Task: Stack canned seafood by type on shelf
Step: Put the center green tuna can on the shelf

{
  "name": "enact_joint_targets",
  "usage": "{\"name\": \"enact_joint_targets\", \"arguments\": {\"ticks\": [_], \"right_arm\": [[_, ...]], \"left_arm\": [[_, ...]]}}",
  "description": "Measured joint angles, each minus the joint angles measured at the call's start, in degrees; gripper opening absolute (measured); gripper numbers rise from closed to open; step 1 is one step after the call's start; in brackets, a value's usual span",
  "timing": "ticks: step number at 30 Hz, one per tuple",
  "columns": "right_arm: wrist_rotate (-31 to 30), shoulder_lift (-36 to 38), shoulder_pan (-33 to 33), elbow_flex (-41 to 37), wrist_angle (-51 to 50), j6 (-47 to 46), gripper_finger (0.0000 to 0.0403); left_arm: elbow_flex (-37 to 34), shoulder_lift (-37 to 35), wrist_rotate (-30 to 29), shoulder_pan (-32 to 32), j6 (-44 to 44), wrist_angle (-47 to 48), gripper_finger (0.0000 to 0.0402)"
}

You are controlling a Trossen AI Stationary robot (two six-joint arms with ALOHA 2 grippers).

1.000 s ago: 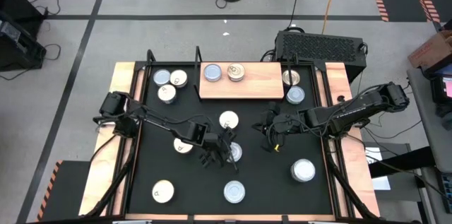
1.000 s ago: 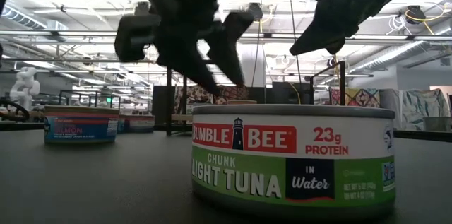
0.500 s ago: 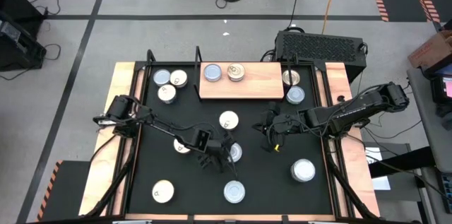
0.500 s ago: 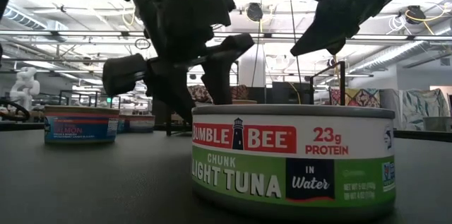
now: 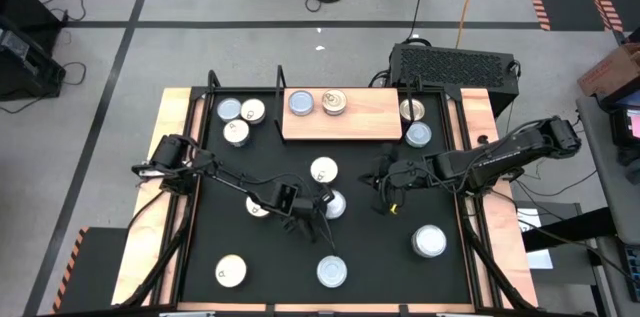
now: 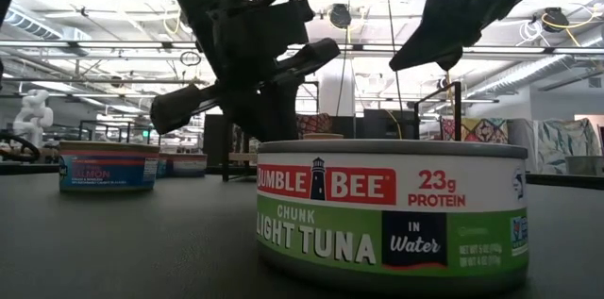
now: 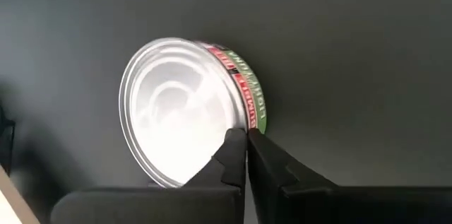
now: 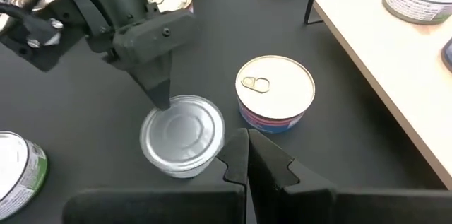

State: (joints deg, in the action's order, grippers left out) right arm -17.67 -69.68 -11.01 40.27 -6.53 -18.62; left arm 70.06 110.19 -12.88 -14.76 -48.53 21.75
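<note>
A silver-topped tin with a green label (image 7: 185,107) stands flat on the black tabletop near its middle (image 5: 334,204). My left gripper (image 7: 244,138) is shut, and its tips meet this tin's rim. A cream-topped tin with a pull tab (image 8: 275,98) stands just beyond it. My right gripper (image 8: 245,140) is shut and hovers above the table to the right of both tins, touching nothing. The shelf (image 5: 355,122) lies at the far middle with a pale blue tin (image 5: 301,103) and a goldish tin (image 5: 334,103) on it. My left gripper touches the silver-topped tin with its shut fingertips at the top rim (image 7: 236,121), on the side toward the table's left. The fingers (image 8: 159,86) slant down from above and from the left. Nothing is between them. The tin stays flat on the table.
Three tins (image 5: 240,117) stand at the far left, two (image 5: 415,122) at the far right. More tins stand along the near side: (image 5: 231,271), (image 5: 332,271), (image 5: 429,241), and one (image 5: 258,207) under my left arm. A black ribbed box (image 5: 452,62) stands behind the table.
My left gripper has come down to the silver-topped tin and shut, with its fingers ending together at the tin's rim and not around it. The tin has slid a little toward the table's far edge, closer to the cream-topped tin.
</note>
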Motion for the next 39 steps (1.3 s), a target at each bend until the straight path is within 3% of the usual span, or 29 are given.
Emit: {"name": "enact_joint_targets", "arguments": {"ticks": [9,21,39], "right_arm": [[-0.08,5.40,-1.38,0.02,-6.16,-2.85,0.0000],[-0.24,7.71,-3.03,0.04,-9.18,-4.71,0.0000],[-5.14,10.79,-3.71,0.04,-10.47,-4.38,0.0000]], "left_arm": [[0.23,-0.99,-2.98,0.10,-0.21,0.46,0.0002],[6.30,-2.91,-6.13,0.84,-0.18,-0.41,0.0001],[7.08,-1.77,-6.19,17.45,-9.25,-20.97,0.0000]]}}
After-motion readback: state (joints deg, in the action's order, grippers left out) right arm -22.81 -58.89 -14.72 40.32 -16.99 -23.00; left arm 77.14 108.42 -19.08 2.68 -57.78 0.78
